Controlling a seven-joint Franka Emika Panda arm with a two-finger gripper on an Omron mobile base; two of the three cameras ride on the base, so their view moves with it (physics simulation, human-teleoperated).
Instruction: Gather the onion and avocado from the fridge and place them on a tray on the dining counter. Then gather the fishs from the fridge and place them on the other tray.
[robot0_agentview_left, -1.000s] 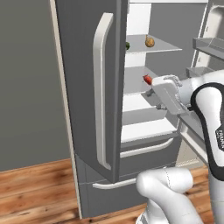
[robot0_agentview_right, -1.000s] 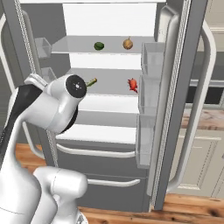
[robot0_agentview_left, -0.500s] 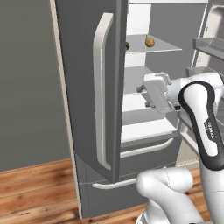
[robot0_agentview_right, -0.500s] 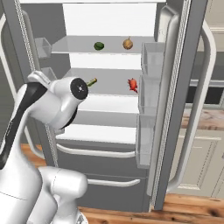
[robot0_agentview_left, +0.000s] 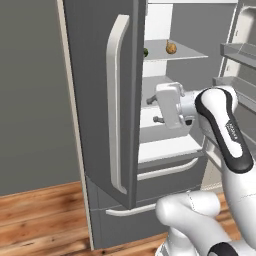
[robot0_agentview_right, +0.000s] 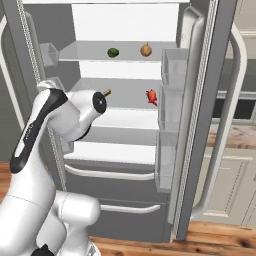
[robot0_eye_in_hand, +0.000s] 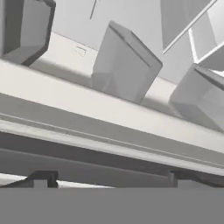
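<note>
**A:** Left base view. Setting: wood floor, grey wall, the fridge (robot0_agentview_left: 107, 125) with its left door swung toward the camera. Where is the hand?

**B:** The gripper (robot0_agentview_left: 152, 110) sits in front of the fridge opening, at about middle-shelf height. The onion (robot0_agentview_left: 171, 47) lies on the glass shelf above, with a green sliver of the avocado (robot0_agentview_left: 146, 51) just clear of the door edge. Hazard: the door edge stands close beside the wrist, so a sideways swing could strike it.

**A:** Right base view?

**B:** The avocado (robot0_agentview_right: 113, 52) and onion (robot0_agentview_right: 146, 50) rest near each other, apart, on the upper shelf. A red fish (robot0_agentview_right: 151, 97) lies on the shelf below. Open room is the gap between those two shelves; rising too steeply would catch the upper shelf's front lip.

**A:** Hand view?

**B:** Fingertips (robot0_eye_in_hand: 41, 179) stand spread wide with nothing between them, facing pale shelf edges and door bins (robot0_eye_in_hand: 124, 63). Neither target is in line, so closing now would grasp nothing.
</note>
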